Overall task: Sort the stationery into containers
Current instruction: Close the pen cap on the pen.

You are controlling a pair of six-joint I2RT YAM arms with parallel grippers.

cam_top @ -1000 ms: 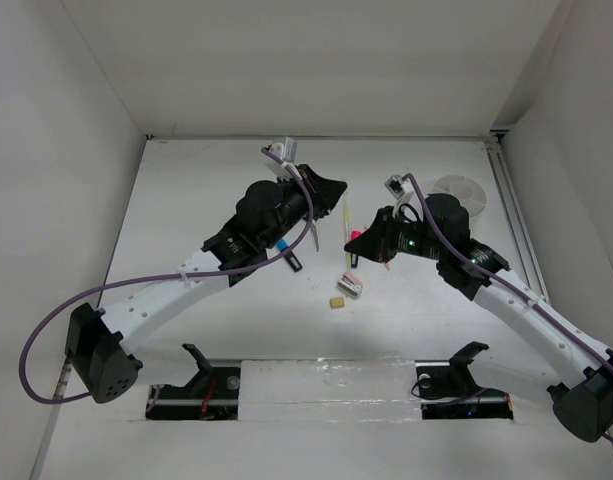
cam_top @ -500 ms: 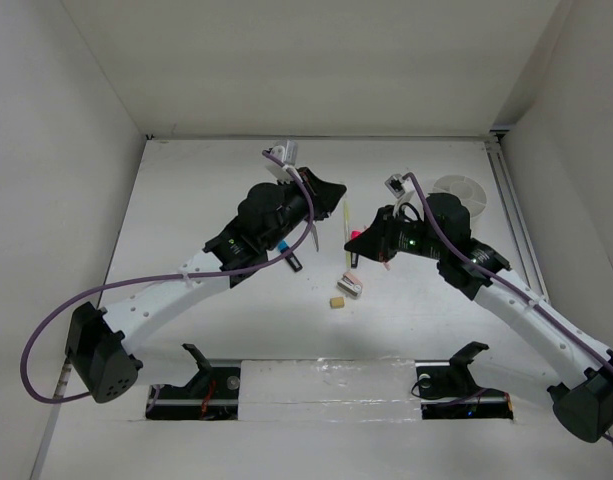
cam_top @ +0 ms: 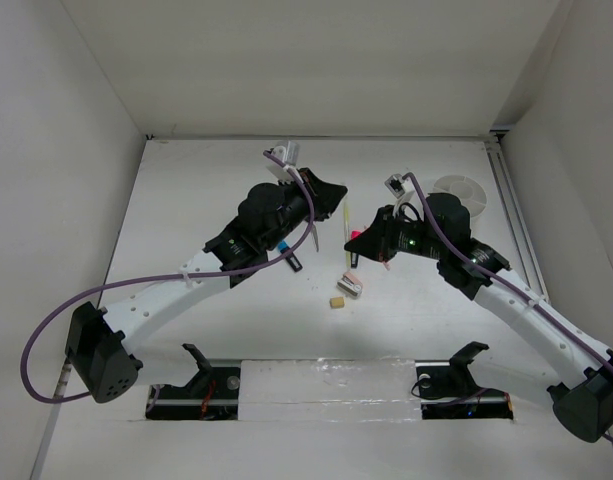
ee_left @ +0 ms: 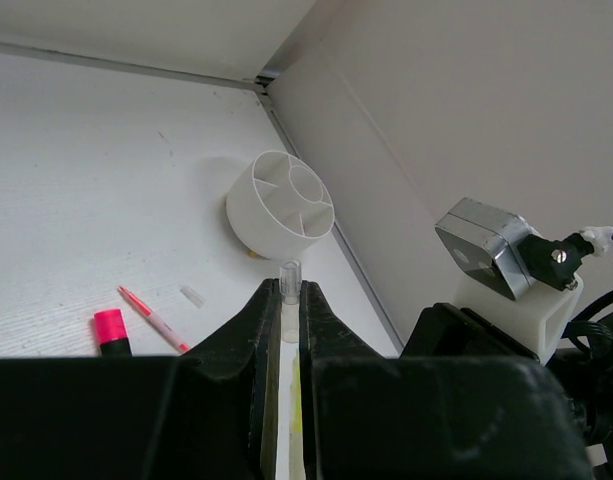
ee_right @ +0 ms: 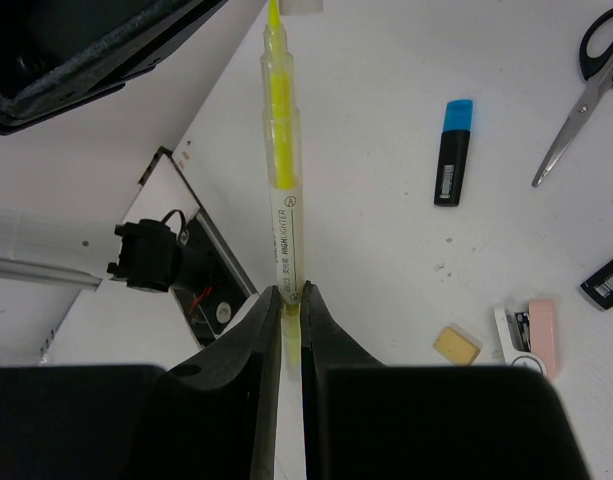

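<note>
Currently both grippers are clamped on the same pale yellow highlighter (ee_right: 284, 150), one at each end, and it is held up off the table (cam_top: 186, 200) near the middle of the scene. The left gripper (ee_left: 284, 300) has its fingers drawn in to a narrow slot around the clear-capped end. The right gripper (ee_right: 291, 300) pinches the printed barrel just as tightly at the other end. From above, the highlighter runs near to far between the two, with the left gripper at its far end.

The round white organizer (ee_left: 281, 200) stands at the far right of the table, right beside the right arm, and its dividers show from above. A pink pencil (ee_left: 151, 320) and the pink-and-black highlighter (ee_left: 111, 330) lie on the table beside each other. The blue-and-black highlighter (ee_right: 453, 150) lies under the left arm, and the scissors (ee_right: 576, 115) are near it. The tan eraser (cam_top: 337, 301) rests nearer the arm bases, just beside the grey-pink block (cam_top: 350, 286) but not touching it.
</note>
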